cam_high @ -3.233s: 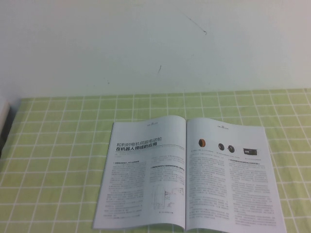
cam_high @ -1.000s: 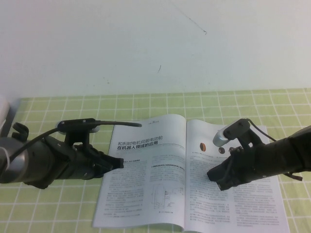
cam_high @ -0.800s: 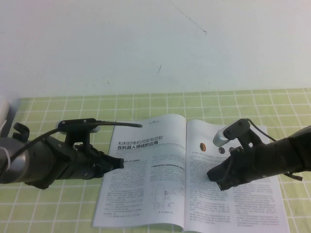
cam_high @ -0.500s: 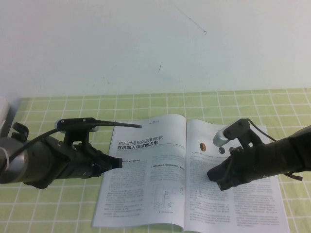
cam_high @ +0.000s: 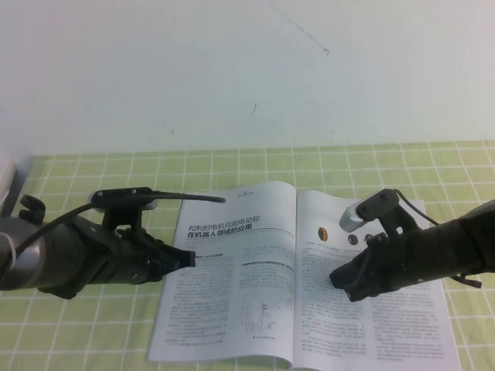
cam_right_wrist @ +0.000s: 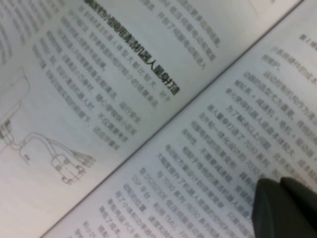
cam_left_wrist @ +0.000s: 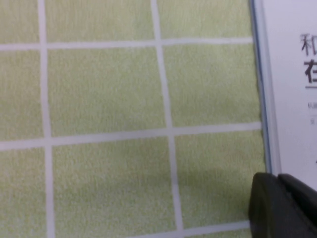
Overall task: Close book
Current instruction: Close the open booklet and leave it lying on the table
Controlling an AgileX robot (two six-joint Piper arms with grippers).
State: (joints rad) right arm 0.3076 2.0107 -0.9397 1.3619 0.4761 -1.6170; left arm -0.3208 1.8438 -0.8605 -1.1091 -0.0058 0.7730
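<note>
Both closed | left end effector [cam_high: 186,260] beside book [cam_high: 236,297] | right end effector [cam_high: 340,280] over it | tablecloth [cam_high: 85,328]

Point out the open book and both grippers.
book [cam_high: 232,301]: high view, on the left page's text block.
left gripper [cam_high: 189,260]: high view, on its tip, at the book's left edge.
right gripper [cam_high: 337,279]: high view, on its tip, over the right page.

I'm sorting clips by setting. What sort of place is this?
Probably a lab tabletop against a plain white wall: a green checked tablecloth, an open book, the left pincer at its left edge, the right pincer over its right page.
</note>
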